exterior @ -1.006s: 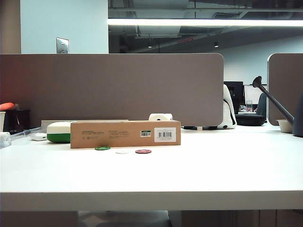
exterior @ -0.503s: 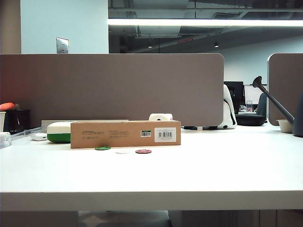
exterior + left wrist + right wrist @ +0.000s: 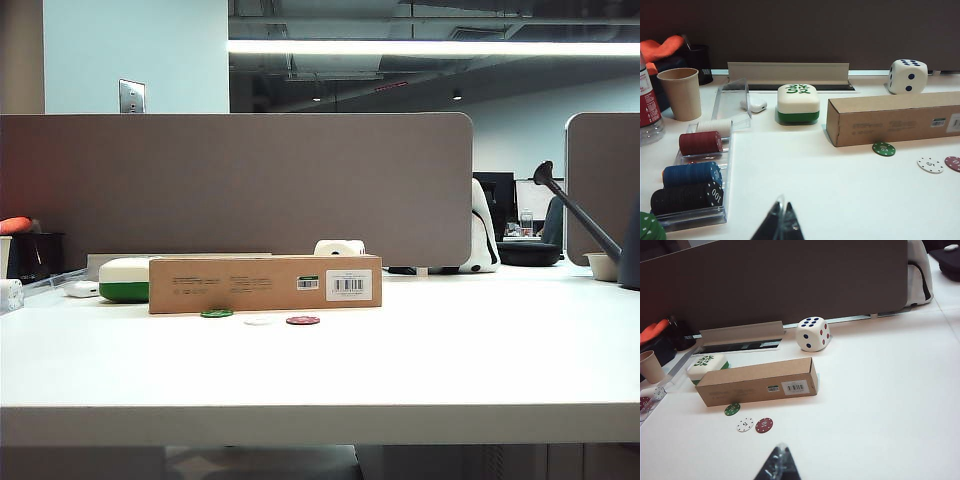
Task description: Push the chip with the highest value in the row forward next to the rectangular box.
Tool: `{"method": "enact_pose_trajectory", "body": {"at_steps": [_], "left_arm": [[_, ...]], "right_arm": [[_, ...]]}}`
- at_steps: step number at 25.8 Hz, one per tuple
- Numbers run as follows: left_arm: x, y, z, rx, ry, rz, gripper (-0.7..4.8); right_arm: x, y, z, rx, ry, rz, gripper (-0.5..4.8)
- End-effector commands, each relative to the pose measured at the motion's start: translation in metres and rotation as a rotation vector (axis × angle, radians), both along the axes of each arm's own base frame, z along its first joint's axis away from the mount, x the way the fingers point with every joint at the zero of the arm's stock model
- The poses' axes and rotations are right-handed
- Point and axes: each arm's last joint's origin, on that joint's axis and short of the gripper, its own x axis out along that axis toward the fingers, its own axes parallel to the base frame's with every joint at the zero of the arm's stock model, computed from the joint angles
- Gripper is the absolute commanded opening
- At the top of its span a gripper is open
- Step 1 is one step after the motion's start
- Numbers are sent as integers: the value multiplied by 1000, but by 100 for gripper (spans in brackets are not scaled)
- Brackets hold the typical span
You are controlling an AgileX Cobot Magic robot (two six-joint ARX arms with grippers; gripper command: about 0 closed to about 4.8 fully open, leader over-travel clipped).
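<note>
You see a dim office scene lit by a bright ceiling strip light (image 3: 430, 47) glaring across the top of the exterior frame, the white table (image 3: 450, 350) evenly lit with faint shadows, and both wrist views soft, slightly grainy, darker toward the upper edge.

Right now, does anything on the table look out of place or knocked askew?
Only the green chip: it sits ahead of the white chip and red chip, close to the rectangular box. Nothing is spilled or damaged. Both hands, left hand and right hand, are shut, off the chips.
</note>
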Motion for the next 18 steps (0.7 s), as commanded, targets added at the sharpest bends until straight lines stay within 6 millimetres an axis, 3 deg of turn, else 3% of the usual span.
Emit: {"method": "enact_pose_trajectory", "body": {"at_steps": [1, 14, 18], "left_arm": [[0, 0, 2, -3, -13, 5, -5], [0, 0, 2, -3, -13, 5, -5], [0, 0, 2, -3, -13, 5, -5]], "right_arm": [[0, 0, 2, 13, -8, -1, -9], [0, -1, 2, 13, -8, -6, -9], [-4, -25, 2, -24, -74, -135, -9]]}}
